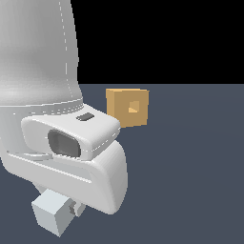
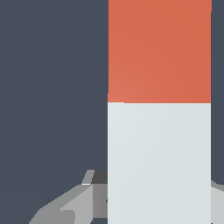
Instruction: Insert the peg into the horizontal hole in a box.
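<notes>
Peg (image 2: 159,131) — pale grey-white, one red end — fills the wrist view.

You have 1 box (image 1: 127,108), tan-orange | 1 square hole (image 1: 133,107) in the box's face | 1 peg (image 2: 159,131), half red, half pale grey | 1 robot arm (image 1: 52,95), white, beside the box | 1 gripper (image 2: 159,192), grey, at the peg's pale half

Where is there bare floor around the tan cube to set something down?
Bare grey floor lies in front of the small tan-orange cube and toward the exterior view's right. The exterior view's left is crowded by the white robot arm.
</notes>
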You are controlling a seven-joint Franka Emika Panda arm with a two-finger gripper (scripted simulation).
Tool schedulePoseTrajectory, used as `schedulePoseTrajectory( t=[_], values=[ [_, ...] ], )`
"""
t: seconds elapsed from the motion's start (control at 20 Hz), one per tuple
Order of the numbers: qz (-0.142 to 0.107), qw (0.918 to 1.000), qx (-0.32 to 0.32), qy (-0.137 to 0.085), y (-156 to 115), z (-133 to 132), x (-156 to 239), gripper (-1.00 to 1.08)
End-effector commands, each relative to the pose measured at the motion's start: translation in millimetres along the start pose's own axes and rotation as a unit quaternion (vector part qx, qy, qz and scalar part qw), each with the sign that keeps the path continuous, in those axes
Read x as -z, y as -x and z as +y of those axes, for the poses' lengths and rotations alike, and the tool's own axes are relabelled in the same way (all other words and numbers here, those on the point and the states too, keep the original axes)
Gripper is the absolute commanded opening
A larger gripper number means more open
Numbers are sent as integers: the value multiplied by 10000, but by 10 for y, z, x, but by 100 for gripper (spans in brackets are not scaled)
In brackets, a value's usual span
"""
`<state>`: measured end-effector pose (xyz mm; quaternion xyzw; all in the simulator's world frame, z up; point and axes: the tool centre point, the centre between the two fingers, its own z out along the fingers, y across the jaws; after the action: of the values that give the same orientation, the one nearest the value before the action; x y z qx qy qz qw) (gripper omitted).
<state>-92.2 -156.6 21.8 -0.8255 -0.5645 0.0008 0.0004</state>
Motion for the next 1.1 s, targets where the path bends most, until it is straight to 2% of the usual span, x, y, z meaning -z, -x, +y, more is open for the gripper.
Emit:
schedulePoseTrajectory(
  t=[0.0, 0.25, 0.45, 0.75, 1.05],
  values=[
    [3, 10000, 81, 11, -70, 44, 23, -100],
    [-1, 9994, 355, 12, -286, 184, 82, -100],
    [-6, 9977, 684, 12, -558, 336, 152, -100],
    [-10, 9909, 1345, 13, -1134, 588, 291, -100],
    [-9, 9788, 2048, 14, -1784, 770, 436, -100]
  ],
)
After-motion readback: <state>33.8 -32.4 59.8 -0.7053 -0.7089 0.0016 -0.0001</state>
